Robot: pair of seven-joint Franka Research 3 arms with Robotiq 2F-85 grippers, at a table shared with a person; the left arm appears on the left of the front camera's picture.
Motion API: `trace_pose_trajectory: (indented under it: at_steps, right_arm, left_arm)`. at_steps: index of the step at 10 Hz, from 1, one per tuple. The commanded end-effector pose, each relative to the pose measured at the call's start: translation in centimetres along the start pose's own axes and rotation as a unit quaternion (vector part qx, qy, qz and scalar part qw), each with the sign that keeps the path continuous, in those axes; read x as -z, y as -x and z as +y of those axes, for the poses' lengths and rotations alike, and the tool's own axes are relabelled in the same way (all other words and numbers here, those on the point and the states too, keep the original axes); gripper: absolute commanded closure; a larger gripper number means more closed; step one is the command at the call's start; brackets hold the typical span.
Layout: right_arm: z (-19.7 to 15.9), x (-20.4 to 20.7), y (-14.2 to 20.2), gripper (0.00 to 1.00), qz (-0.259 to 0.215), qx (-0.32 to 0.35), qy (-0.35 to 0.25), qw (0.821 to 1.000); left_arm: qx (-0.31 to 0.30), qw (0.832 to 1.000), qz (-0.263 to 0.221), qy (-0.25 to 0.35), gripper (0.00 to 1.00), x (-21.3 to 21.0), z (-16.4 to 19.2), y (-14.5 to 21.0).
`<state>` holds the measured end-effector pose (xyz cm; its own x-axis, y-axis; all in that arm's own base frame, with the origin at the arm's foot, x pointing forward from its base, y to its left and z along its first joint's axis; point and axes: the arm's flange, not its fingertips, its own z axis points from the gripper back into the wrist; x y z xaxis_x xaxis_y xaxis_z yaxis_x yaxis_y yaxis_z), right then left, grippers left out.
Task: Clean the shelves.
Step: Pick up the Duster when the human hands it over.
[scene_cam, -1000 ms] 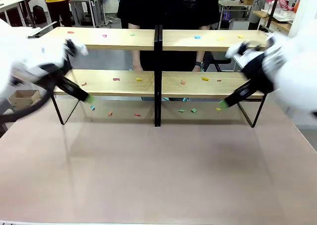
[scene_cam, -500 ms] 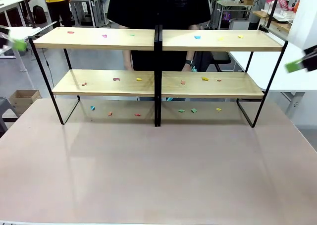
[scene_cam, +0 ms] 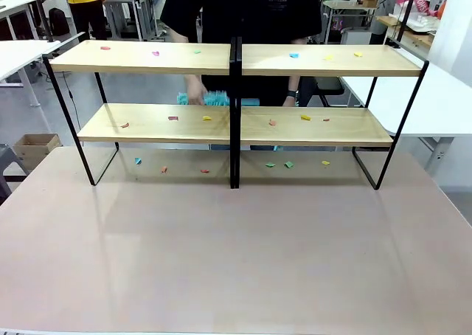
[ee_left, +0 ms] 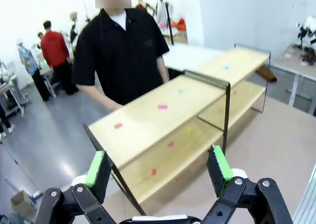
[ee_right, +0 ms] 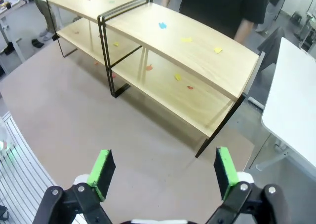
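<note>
The shelves (scene_cam: 169, 57) stand across the far half of the brown table (scene_cam: 236, 261), two light wooden tiers on a black frame. Small coloured paper scraps (scene_cam: 294, 54) lie on both boards, and more scraps (scene_cam: 288, 164) lie on the table under the rack. Behind the lower board a person's hand (scene_cam: 196, 93) holds a teal brush (scene_cam: 215, 98). My left gripper (ee_left: 158, 167) is open and empty, high above the shelves' (ee_left: 163, 115) end. My right gripper (ee_right: 164, 169) is also open and empty, above the table, looking down on the shelves (ee_right: 187, 46).
The person in a black shirt (scene_cam: 243, 10) stands close behind the rack's middle. White tables stand to the right (scene_cam: 450, 106) and left (scene_cam: 18, 51), and a cardboard box (scene_cam: 33, 147) sits on the floor at left. The near table surface is bare.
Both arms, low at the rack's ends a second ago, have swung up and out of the front view. The person's hand has brought a teal brush in behind the lower board.
</note>
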<state>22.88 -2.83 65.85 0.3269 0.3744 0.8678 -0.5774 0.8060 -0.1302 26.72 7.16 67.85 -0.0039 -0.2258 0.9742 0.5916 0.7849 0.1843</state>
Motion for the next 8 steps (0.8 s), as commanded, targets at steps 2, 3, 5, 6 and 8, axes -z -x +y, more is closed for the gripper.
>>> trace_pose_trajectory:
  at_steps: [2, 3, 5, 6, 8]
  right_arm:
    - [-0.3, -0.2, 0.8, 0.00, -0.033, -0.012, -0.015, 0.999]
    - [-0.3, -0.3, 0.9, 0.00, -0.043, -0.011, -0.018, 0.999]
    - [-0.5, -0.7, 0.8, 0.00, -0.075, -0.006, -0.028, 0.997]
    - [-0.5, -0.7, 0.8, 0.00, -0.074, -0.009, -0.031, 0.997]
    - [-0.5, -0.3, 1.0, 0.00, -0.066, -0.009, -0.033, 0.997]
  left_arm:
    - [-0.005, 1.000, -0.023, 0.004, 0.00, 2.1, -2.4, 1.0]
    - [-0.007, 1.000, -0.024, 0.005, 0.00, 2.5, -2.7, 0.8]
    - [-0.013, 1.000, -0.026, 0.000, 0.00, 2.7, -2.6, 0.7]
    - [-0.015, 0.999, -0.031, -0.001, 0.00, 2.8, -2.4, 0.6]
    - [-0.017, 0.999, -0.031, 0.011, 0.00, 3.0, -1.9, 0.8]
